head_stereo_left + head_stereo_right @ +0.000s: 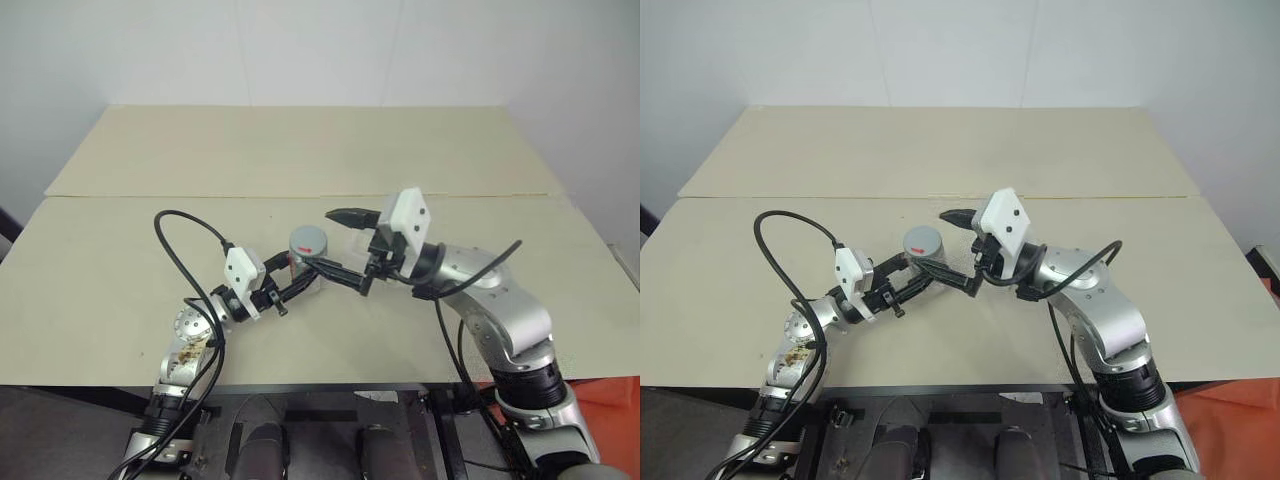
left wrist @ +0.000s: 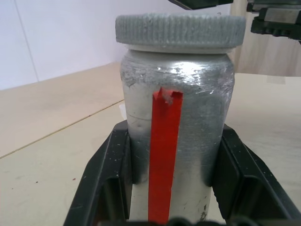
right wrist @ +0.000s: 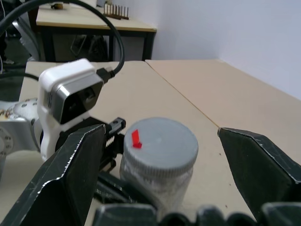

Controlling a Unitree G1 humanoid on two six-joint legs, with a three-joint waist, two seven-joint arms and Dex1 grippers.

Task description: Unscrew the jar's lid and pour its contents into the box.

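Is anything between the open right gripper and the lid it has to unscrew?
Nothing visible is. The right gripper stands open with one finger on each side of the lid, apart from it, and the gaps between are bare. The left gripper is shut on the jar lower down, below the lid.

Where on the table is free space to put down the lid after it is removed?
The table is bare on the far board behind the seam, and on both outer sides of the arms. The middle is crowded: the left pincer grips the jar, its lid on, with the open right pincer around it.
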